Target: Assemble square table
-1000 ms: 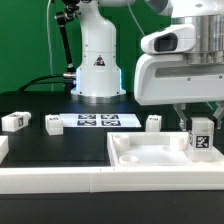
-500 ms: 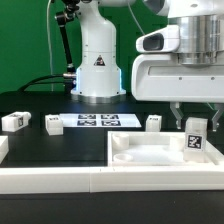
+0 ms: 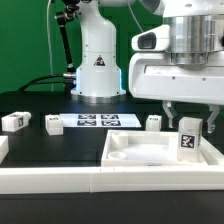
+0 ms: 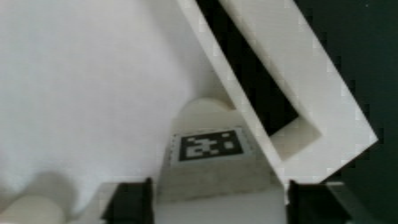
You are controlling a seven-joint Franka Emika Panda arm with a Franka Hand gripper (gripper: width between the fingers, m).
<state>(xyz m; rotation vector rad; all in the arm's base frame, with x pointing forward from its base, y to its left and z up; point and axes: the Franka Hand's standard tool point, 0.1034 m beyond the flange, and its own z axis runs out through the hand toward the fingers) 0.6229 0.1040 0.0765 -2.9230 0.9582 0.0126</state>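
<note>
The square tabletop (image 3: 150, 158), a white tray with a raised rim, lies at about 4 o'clock in the exterior view, on the dark surface (image 3: 40, 145). Your hand (image 3: 191, 122) hangs over the tray's 3 o'clock end. Its two fingers (image 3: 172, 113) are opening on either side of a white leg (image 3: 190, 142), near its top. The block's black-and-white tag faces the camera and leans slightly. Its lower end sits below the rim line, but you cannot tell whether it touches the tray floor. In the wrist view the same leg (image 4: 210, 145) sits between the dark fingers (image 4: 128, 203) of the hand (image 4: 217, 205), tag up, with the tabletop (image 4: 267, 70) rim running slantwise just beside it. Farther out, a loose leg (image 3: 154, 122) stands near the tray's 12 o'clock edge. The marker board (image 3: 98, 120) lies flat at that leg's 9 o'clock. A second loose leg (image 3: 51, 123) stands and a third loose leg (image 3: 14, 121) lies on its side at the board's 9 o'clock, apart from each other. The white robot base (image 3: 97, 60) rises at the board's 12 o'clock. A long white border wall (image 3: 60, 181) runs along 6 o'clock.
</note>
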